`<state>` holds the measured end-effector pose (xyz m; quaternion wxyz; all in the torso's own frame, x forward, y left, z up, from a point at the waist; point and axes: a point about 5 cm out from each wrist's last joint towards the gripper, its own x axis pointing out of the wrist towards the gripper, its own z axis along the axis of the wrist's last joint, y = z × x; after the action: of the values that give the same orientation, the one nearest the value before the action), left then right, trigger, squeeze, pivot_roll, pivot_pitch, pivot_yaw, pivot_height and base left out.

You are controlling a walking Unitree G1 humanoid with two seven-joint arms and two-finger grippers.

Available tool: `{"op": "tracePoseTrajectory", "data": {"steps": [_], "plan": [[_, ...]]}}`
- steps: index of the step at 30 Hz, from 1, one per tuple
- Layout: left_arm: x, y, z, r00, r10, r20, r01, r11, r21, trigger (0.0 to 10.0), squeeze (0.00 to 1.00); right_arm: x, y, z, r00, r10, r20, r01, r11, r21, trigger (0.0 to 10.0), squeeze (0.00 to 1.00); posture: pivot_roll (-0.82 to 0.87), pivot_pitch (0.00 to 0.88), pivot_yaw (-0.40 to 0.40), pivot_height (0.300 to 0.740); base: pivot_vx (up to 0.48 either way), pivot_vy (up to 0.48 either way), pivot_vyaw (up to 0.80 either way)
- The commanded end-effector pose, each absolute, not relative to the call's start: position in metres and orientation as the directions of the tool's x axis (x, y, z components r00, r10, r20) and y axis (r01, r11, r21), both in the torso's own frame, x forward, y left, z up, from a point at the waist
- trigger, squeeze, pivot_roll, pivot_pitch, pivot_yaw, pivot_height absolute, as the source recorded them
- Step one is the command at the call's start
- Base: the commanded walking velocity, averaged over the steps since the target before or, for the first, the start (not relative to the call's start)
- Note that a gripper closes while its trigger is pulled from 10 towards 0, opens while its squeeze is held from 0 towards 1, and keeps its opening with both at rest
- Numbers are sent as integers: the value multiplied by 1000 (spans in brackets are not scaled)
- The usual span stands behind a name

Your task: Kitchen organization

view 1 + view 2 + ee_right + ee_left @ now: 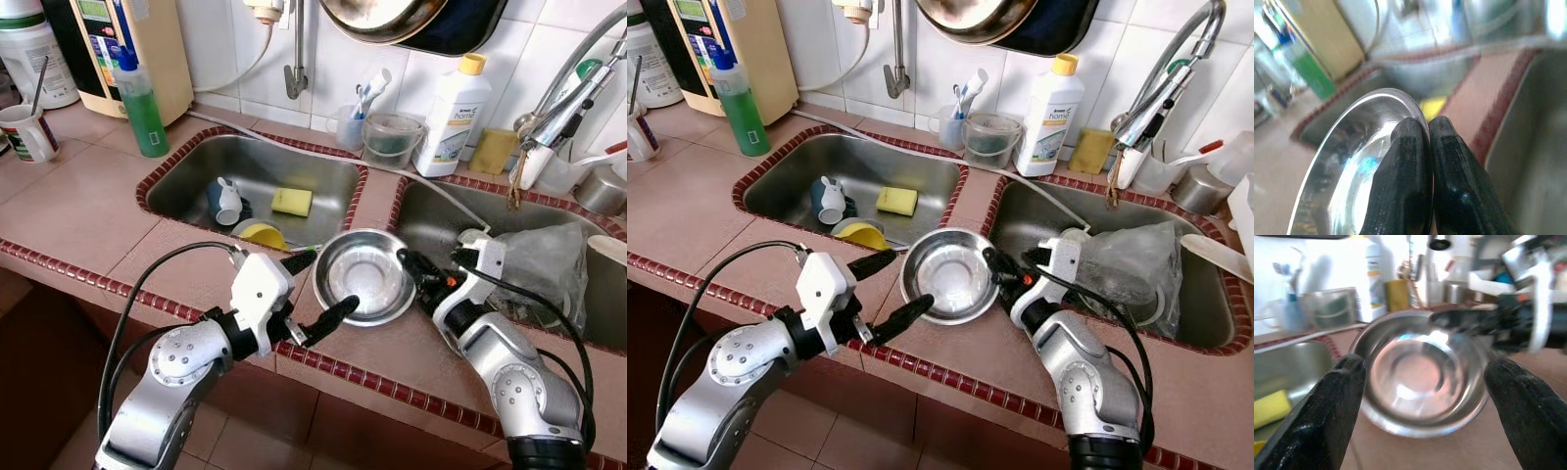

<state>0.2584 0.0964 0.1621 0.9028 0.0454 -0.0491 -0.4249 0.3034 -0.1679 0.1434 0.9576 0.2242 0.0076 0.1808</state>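
Observation:
A shiny steel bowl (364, 276) is held up, tilted, over the tiled counter in front of the strip between the two sinks, near the front edge. My right gripper (408, 260) is shut on the bowl's right rim, its two fingers (1410, 166) pinching the thin edge. My left gripper (331, 280) is open at the bowl's left side, one fingertip behind the rim and one in front. In the left wrist view the bowl (1425, 374) lies between the two spread fingers (1342, 401).
The left sink (191, 171) holds a white mug (227, 201), a yellow sponge (292, 202) and a yellow dish (263, 235). A crumpled plastic bag (534, 259) lies in the right sink (441, 211). A green bottle (142, 98) and a white bottle (451, 117) stand behind.

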Motion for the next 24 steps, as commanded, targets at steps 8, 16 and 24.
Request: {"op": "tracePoseTrajectory", "data": {"steps": [8, 16, 24], "plan": [[284, 113, 159, 790, -612, 33, 606, 788, 109, 10000, 0, 303, -174, 179, 924, 260, 281, -333, 908, 252, 10000, 0, -9, 35, -51, 740, 0, 0, 0], [288, 111, 155, 833, -551, 52, 551, 834, 14, 10000, 0, 300, -171, 183, 916, 230, 329, -280, 953, 115, 10000, 0, -11, 27, -46, 740, 0, 0, 0], [297, 124, 159, 875, -476, 86, 480, 877, -23, 10000, 0, 292, -173, 184, 903, 231, 363, -264, 963, 44, 10000, 0, -10, 8, -43, 740, 0, 0, 0]]}}
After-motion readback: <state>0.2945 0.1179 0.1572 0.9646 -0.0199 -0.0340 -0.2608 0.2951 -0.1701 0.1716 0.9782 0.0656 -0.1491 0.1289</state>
